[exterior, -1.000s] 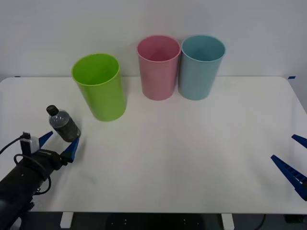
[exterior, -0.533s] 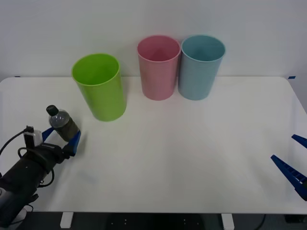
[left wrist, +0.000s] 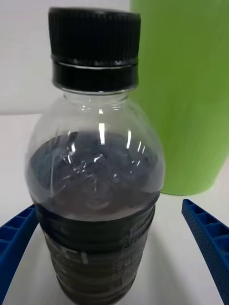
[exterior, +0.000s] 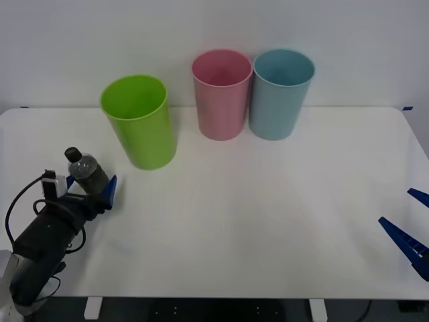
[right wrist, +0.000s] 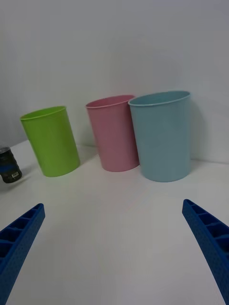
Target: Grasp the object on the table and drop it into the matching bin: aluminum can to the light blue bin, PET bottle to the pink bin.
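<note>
PET bottle (exterior: 87,174) stands on the tabletop (exterior: 268,221) at about 9 o'clock in the front view, near the left edge. Long axis close to vertical, black cap up and leaning slightly toward 11 o'clock. Left wrist view: dark grey ribbed body, clear shoulder; small label print low on the body, too small to read.

Left end effector (exterior: 90,190) is spread around the bottle, blue fingers (left wrist: 210,243) either side of the body with gaps visible, not pinching. Versus 1.0 s ago it has advanced toward 12 o'clock, so the bottle now sits deeper between the fingers. Bottle itself hasn't moved.

Lime green bin (exterior: 139,121) stands just beyond the bottle, toward 1 o'clock from it. Pink bin (exterior: 221,94) and light blue bin (exterior: 281,93) stand side by side at 12 o'clock near the far edge, upright.

Right end effector (exterior: 410,231) parked at 4 o'clock, fingers spread, unchanged.
</note>
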